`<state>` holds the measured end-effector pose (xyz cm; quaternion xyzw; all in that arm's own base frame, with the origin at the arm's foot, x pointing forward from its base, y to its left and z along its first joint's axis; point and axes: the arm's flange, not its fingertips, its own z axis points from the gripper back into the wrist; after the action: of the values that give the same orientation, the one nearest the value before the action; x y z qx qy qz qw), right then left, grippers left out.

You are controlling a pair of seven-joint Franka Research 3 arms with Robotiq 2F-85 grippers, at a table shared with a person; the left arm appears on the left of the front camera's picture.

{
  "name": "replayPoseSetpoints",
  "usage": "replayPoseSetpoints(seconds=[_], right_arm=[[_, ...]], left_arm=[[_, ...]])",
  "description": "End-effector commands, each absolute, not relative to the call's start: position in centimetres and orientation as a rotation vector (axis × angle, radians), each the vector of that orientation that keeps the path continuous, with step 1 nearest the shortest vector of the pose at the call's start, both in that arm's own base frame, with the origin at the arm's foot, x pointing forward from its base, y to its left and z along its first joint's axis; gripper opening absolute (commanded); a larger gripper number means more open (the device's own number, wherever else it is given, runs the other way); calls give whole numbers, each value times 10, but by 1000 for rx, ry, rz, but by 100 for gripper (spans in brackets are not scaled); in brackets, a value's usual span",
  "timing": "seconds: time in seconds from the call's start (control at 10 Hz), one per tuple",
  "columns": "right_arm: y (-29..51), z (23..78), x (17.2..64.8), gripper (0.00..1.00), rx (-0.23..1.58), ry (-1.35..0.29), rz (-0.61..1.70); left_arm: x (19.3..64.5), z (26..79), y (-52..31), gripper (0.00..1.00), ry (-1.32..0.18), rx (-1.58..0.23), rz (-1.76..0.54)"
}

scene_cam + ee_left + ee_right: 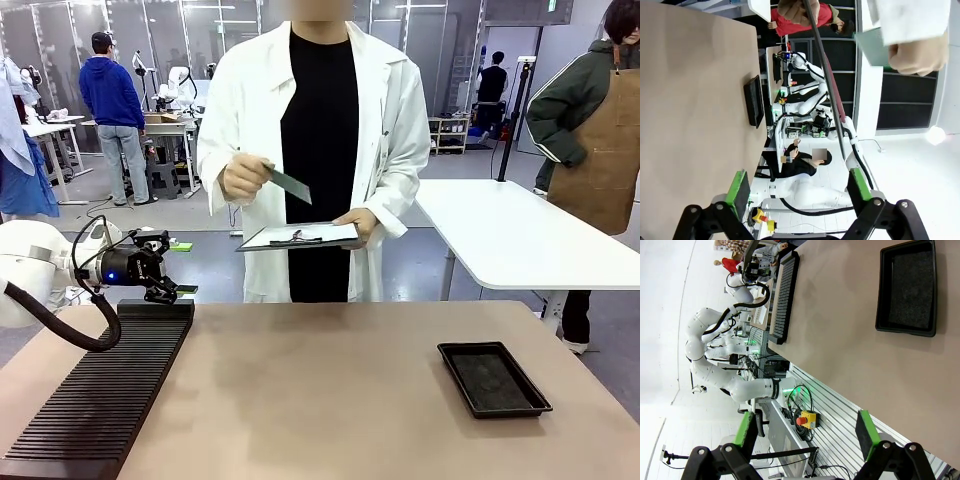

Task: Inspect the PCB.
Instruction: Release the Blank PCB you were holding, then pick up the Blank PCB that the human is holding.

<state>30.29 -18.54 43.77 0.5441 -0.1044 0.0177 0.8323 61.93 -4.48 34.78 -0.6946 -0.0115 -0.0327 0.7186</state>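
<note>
- The left gripper [799, 186] is holding its fingers wide, gripping nothing.
- The right gripper [806, 430] is gaping wide too, empty.
- A person's hand [245, 177] is holding the PCB [290, 185], well beyond the left fingers.

One PCB [288, 184], one clipboard [300, 236], one shallow black tray [493, 379] and one ribbed black rack [100, 390] were there. Two grippers showed, the left gripper [799, 186] and the right gripper [805, 427]. One person [320, 120] stood at one desk [320, 400].
</note>
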Motion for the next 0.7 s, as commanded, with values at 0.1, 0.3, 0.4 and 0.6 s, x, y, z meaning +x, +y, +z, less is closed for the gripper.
replayPoseSetpoints(seconds=[0.1,0.3,0.4,0.6], right_arm=[[-187,440,303,100,1164,-234,50],[-187,440,303,100,1164,-234,50],[-187,440,303,100,1164,-234,50],[-187,440,303,100,1164,-234,50]], left_arm=[[620,348,-45,100,-26,-1534,-69],[620,348,-45,100,-26,-1534,-69],[620,348,-45,100,-26,-1534,-69],[620,348,-45,100,-26,-1534,-69]])
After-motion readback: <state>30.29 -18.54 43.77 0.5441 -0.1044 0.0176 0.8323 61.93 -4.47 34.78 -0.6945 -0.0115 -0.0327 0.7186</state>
